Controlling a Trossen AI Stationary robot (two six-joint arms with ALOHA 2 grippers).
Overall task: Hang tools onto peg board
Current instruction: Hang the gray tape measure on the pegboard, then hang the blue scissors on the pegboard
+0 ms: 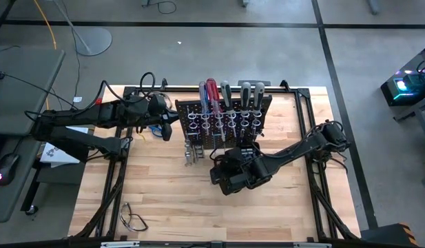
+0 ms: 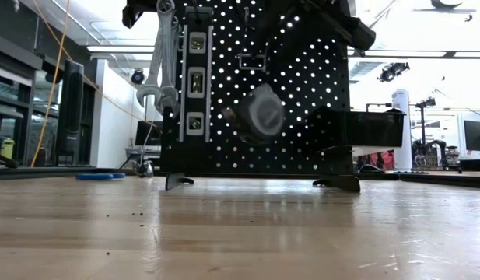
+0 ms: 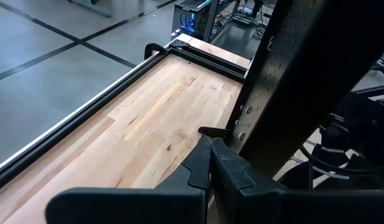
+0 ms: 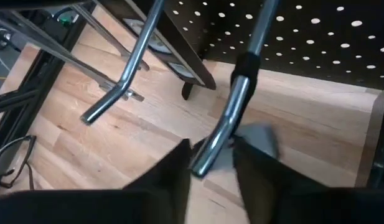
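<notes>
Right gripper (image 4: 210,165) sits just in front of the peg board (image 1: 226,114), fingers parted around the bent end of a silver metal peg hook there; whether they press on it cannot be told. Wrenches (image 2: 163,58) hang at the board's left edge. Screwdrivers (image 1: 229,96) stand in the rings along its top. Left gripper (image 3: 211,165), fingers closed and empty, rests beside the board's far left end. Safety glasses (image 1: 133,218) lie well in front.
</notes>
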